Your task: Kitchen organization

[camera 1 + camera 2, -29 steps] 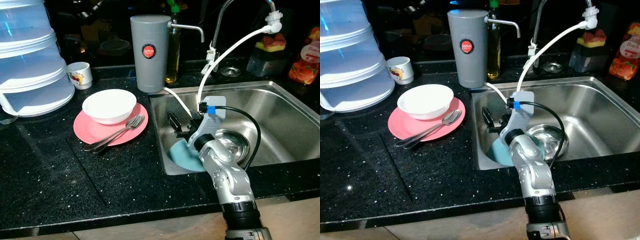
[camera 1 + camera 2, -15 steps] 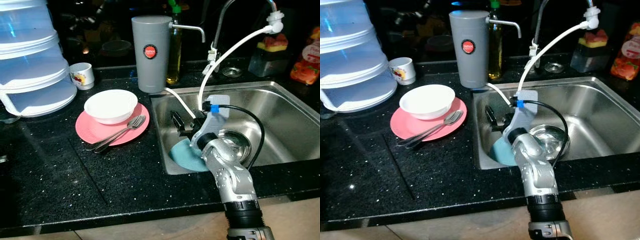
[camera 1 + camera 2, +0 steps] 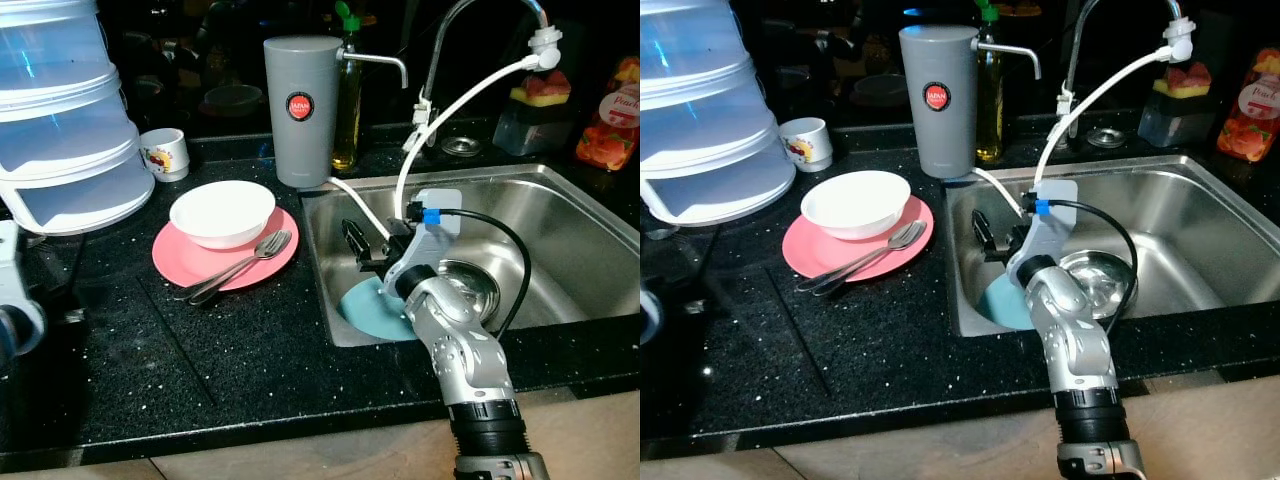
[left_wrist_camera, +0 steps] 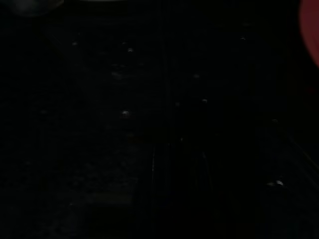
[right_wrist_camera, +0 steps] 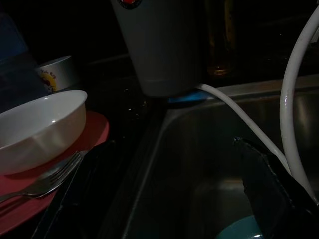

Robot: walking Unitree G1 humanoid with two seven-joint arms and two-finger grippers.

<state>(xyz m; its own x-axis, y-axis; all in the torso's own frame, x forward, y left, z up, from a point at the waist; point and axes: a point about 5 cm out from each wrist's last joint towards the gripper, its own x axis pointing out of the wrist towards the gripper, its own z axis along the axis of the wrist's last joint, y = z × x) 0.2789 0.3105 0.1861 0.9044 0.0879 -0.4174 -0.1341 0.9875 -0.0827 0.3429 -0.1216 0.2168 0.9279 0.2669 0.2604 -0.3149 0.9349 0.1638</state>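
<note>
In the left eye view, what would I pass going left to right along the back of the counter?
Stacked clear containers → small printed cup → tall grey water dispenser → curved tap → red-labelled bottle.

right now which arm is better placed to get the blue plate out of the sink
Right. The right gripper is already over the sink, just above the blue plate. The left arm is over at the left of the counter, to the left of the pink plate.

Dim kitchen: black speckled counter (image 3: 250, 350), steel sink (image 3: 590, 250), dark backdrop.
</note>
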